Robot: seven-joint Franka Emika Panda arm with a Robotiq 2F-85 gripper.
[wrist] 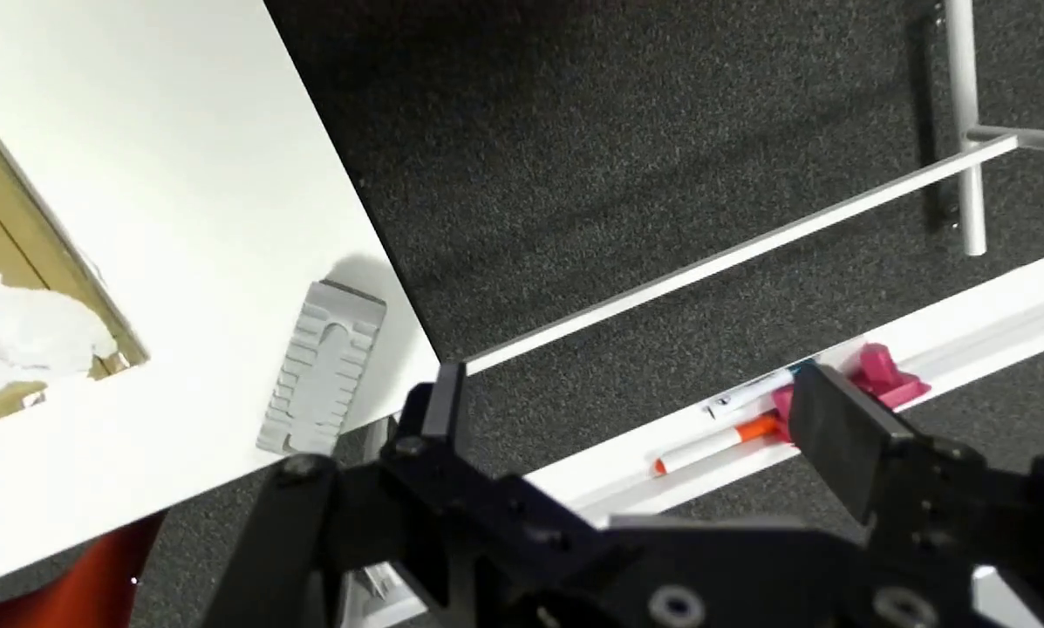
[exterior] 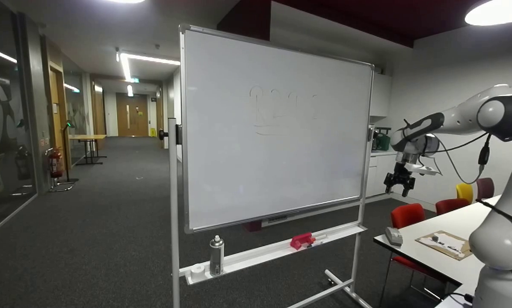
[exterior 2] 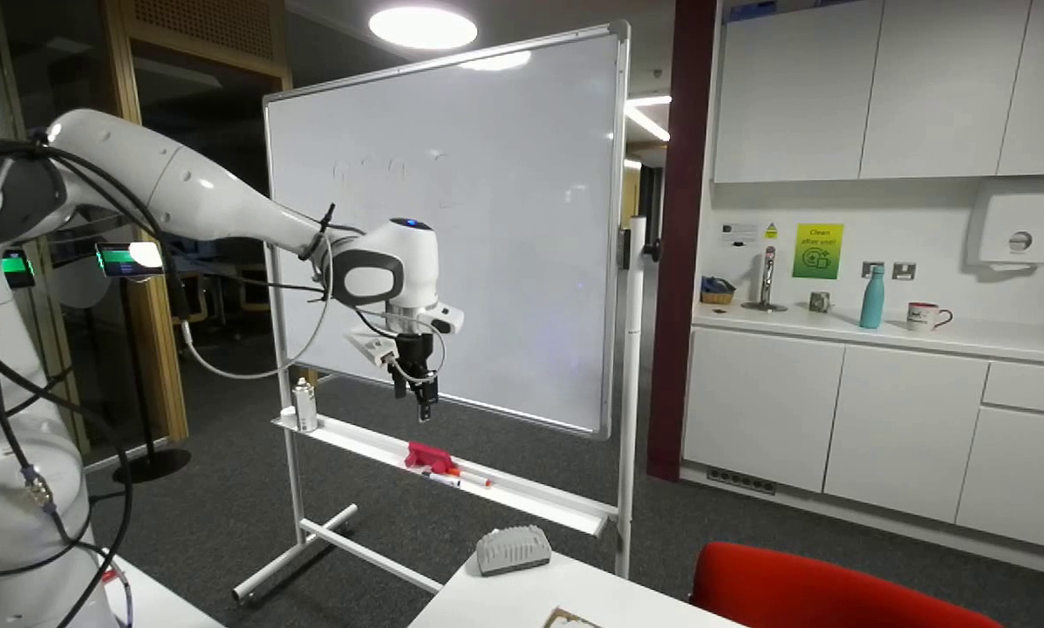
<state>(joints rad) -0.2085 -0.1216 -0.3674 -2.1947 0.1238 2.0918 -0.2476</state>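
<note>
My black gripper (wrist: 631, 379) is open and empty, pointing down. It hangs in the air in both exterior views (exterior: 396, 193) (exterior 2: 412, 406), in the second before the whiteboard (exterior: 277, 171) and above its white tray (exterior 2: 539, 499). In the wrist view the tray (wrist: 609, 467) runs diagonally beneath the fingers. On it lie a white marker with orange ends (wrist: 705, 449) and a white marker with a dark blue-green cap (wrist: 748, 392). A pink-red holder (wrist: 892, 379) sits against them, partly hidden by a finger. It also shows in both exterior views (exterior: 300, 241) (exterior 2: 430, 456).
A spray can (exterior: 217, 256) and a small white round item (exterior: 197, 272) stand at the tray's far end. A white table (wrist: 181, 218) bears a ridged grey object (wrist: 321, 366) and a cardboard piece (exterior: 446, 245). A red chair (exterior 2: 818, 593) and the stand's lower bar (wrist: 748, 249) are nearby.
</note>
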